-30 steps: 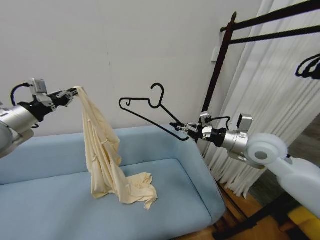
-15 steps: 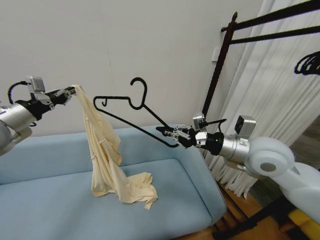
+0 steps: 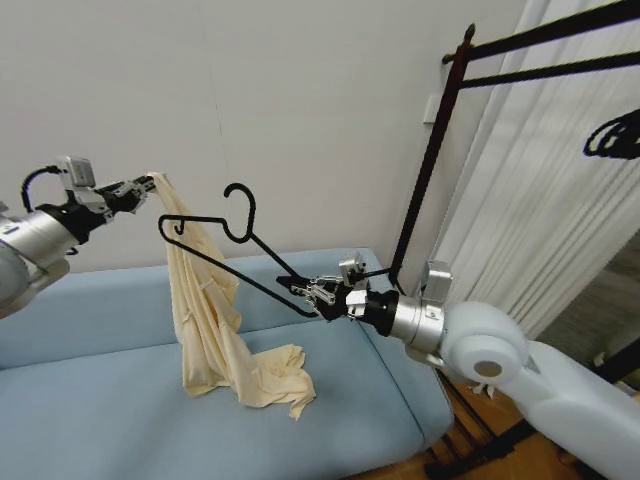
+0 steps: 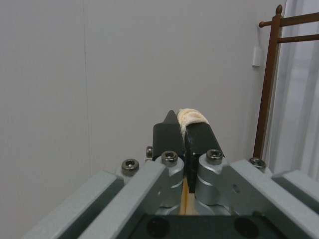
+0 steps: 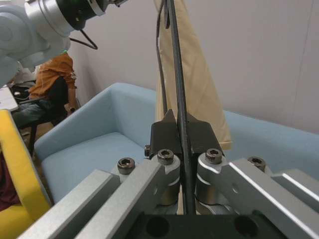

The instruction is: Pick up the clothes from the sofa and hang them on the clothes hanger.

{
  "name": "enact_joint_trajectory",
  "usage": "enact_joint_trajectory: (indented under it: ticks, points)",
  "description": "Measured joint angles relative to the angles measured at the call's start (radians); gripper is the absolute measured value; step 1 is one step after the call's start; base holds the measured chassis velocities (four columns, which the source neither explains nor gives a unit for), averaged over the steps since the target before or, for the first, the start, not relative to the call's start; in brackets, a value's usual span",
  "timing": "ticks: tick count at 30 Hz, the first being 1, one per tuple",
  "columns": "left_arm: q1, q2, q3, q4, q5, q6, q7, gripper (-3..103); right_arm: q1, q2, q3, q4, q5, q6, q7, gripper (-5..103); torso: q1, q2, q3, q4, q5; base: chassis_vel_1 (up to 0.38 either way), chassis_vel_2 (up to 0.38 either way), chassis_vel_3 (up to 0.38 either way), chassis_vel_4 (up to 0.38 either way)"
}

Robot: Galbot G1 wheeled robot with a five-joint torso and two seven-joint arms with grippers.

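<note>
Cream fabric garment (image 3: 205, 300) hangs from the left tool (image 3: 146, 184), clenched on its top edge, hem resting on the light-blue sofa (image 3: 90, 420); the right tool (image 3: 312, 292), grasping the black wire hanger (image 3: 230, 268), should guide the hanger's arm tip into the garment's opening without snagging.

Left arm raised, stretched inward; left gripper (image 3: 148, 183) pinched tight on garment (image 3: 205, 300). Right arm reaches across leftward, lower, right gripper (image 3: 305, 292) clamped on hanger (image 5: 179, 99).
</note>
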Motion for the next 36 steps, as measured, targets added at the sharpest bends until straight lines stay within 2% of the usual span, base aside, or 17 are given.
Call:
enact_joint_trajectory:
  ticks: [12, 18, 21, 24, 27, 36]
  points:
    - [0.0, -0.005, 0.0, -0.008, 0.006, 0.001, 0.001, 1, -0.008, -0.031, 0.019, -0.007, -0.018, -0.006, 0.024, 2, 0.0, 0.0, 0.0, -0.0001, 0.0, 0.0, 0.0, 0.0, 0.0]
    - [0.002, -0.011, 0.0, -0.018, 0.012, 0.003, 0.001, 1, 0.004, -0.019, 0.023, 0.005, -0.017, -0.035, 0.092, 2, 0.0, 0.0, 0.0, -0.0001, 0.0001, 0.0, 0.0, 0.0, 0.0]
    - [0.006, -0.015, 0.0, -0.022, 0.024, 0.004, 0.001, 1, 0.013, -0.013, 0.037, 0.023, -0.002, -0.076, 0.154, 2, 0.0, 0.0, 0.0, 0.0001, 0.0, 0.0, 0.0, 0.0, 0.0]
    - [0.01, -0.017, 0.0, -0.024, 0.029, 0.004, 0.001, 1, 0.012, -0.019, 0.046, 0.037, 0.008, -0.09, 0.188, 2, 0.0, 0.0, 0.0, 0.0001, 0.0, 0.0, 0.0, 0.0, 0.0]
    - [0.01, -0.024, 0.005, -0.024, 0.036, 0.004, -0.007, 1, 0.009, -0.024, 0.06, 0.068, 0.043, -0.111, 0.257, 2, 0.0, 0.0, 0.0, -0.0002, 0.0, 0.0, 0.0, 0.0, 0.0]
    - [0.004, -0.034, 0.016, -0.036, 0.04, 0.004, -0.037, 1, 0.014, 0.006, 0.036, 0.091, 0.052, -0.144, 0.317, 2, 0.0, 0.0, 0.0, -0.0001, 0.0, 0.0, 0.0, 0.0, 0.0]
